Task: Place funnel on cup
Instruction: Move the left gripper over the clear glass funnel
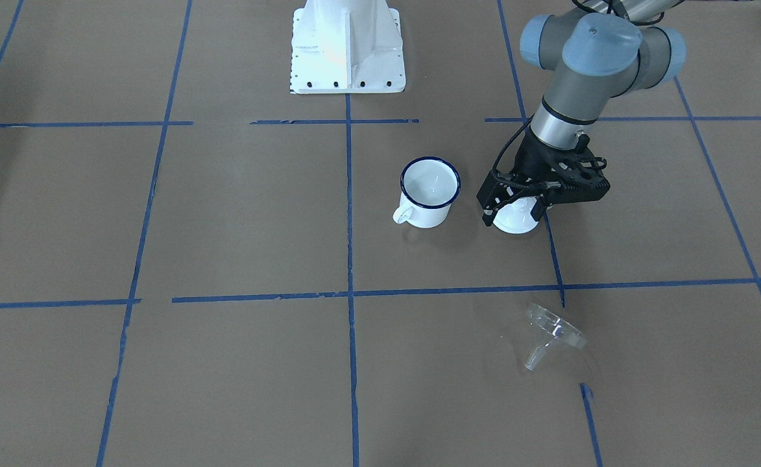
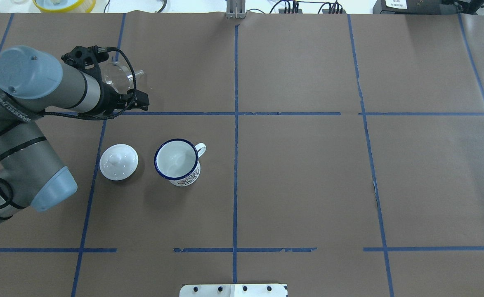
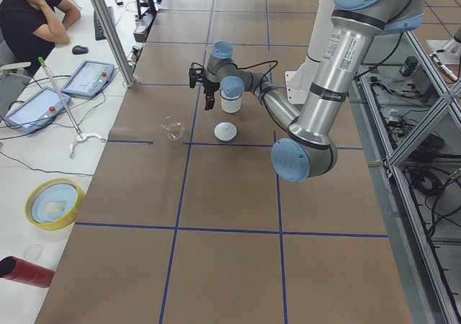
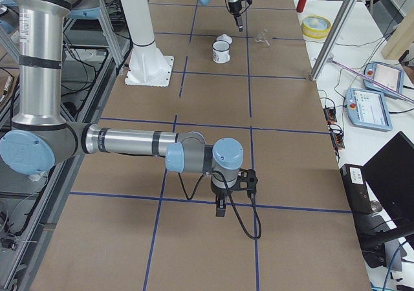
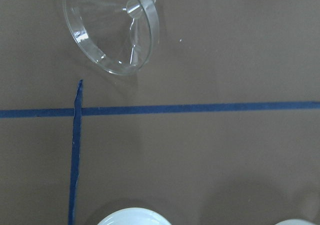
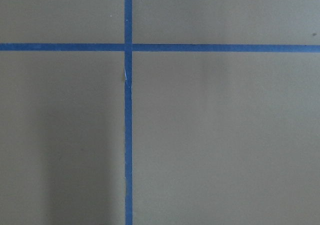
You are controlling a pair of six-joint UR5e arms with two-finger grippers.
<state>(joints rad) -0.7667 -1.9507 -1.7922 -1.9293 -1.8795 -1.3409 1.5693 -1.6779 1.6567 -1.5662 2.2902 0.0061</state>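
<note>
One left gripper aloft, pointing down, jaws seemingly open

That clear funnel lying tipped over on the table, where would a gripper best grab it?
Probably take the funnel by its wide rim, coming from above with one finger inside the cone and one outside. It lies tipped on its side, so part of the thin rim stands up, and that grip leaves the spout free for the cup.

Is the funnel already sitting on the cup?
No, the funnel lies on its side, well apart from the cup.
</note>
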